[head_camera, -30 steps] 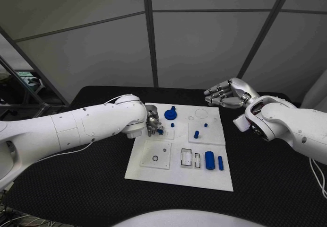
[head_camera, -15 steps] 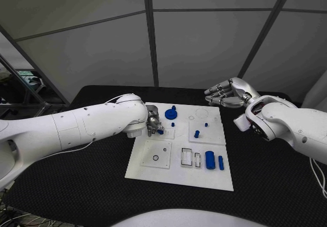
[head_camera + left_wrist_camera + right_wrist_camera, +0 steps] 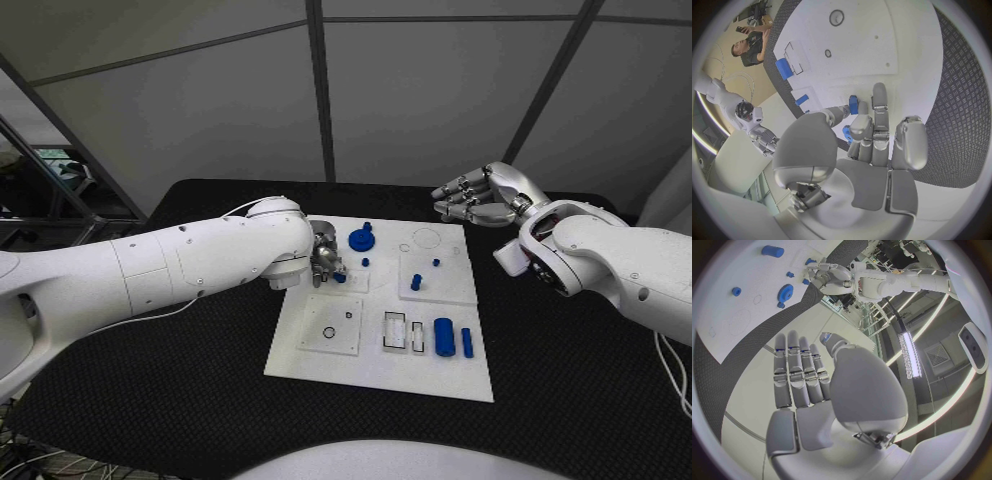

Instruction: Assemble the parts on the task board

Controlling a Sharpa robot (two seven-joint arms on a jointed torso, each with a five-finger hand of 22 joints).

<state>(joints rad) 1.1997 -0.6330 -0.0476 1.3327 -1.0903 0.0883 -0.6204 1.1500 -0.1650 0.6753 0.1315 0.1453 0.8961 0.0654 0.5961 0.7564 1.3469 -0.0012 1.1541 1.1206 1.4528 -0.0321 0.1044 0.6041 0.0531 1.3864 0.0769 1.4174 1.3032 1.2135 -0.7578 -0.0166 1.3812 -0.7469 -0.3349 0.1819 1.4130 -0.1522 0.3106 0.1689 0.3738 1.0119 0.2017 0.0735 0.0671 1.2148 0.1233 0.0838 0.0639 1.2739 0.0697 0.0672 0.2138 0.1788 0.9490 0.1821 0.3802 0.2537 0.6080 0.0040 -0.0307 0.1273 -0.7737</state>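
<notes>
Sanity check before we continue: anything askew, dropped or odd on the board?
Nothing stands out. The task board lies flat on the table, and the blue parts sit on it, none spilled onto the black mat. The left hand holds a small blue part in its fingers over the board; the right hand hovers beyond the far right corner, holding nothing.

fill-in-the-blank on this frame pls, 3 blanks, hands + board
1. The left hand pinches a small ____ part over the task board.
2. The right hand holds ____, raised beyond the board's far right corner.
3. The round blue gear sits at the board's ____ edge.

Missing words: blue; nothing; far
</notes>
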